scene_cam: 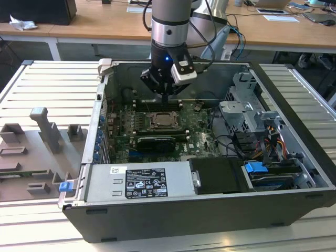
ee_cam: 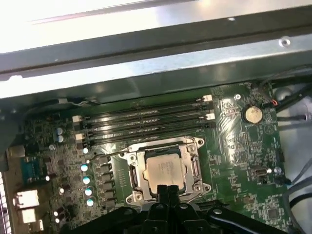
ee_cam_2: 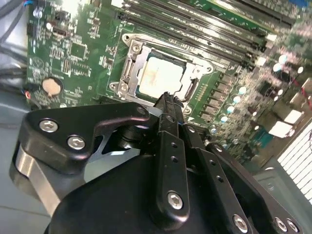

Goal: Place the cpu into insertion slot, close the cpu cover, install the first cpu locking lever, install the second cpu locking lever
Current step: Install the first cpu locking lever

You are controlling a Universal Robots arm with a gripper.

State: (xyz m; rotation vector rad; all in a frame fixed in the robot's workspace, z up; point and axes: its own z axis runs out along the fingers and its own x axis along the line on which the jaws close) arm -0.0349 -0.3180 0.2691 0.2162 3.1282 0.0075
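Stands almost upright in the exterior view as a silver-grey arm (scene_cam: 170,16), with a black wrist (scene_cam: 167,55) at the lower end. Points the black gripper (scene_cam: 165,96) straight down. Presses the two slim fingers (ee_cam: 163,195) flat together in the first wrist view, tips level, nothing clamped between them. Spreads the black linkage bars out to either side behind the tips.

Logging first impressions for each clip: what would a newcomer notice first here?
The arm stands out first, its hand hanging inside the open computer case in the middle of the exterior view. In the first wrist view, the pale cpu sits in the silvery-rimmed slot, right by the hand's shut tips.
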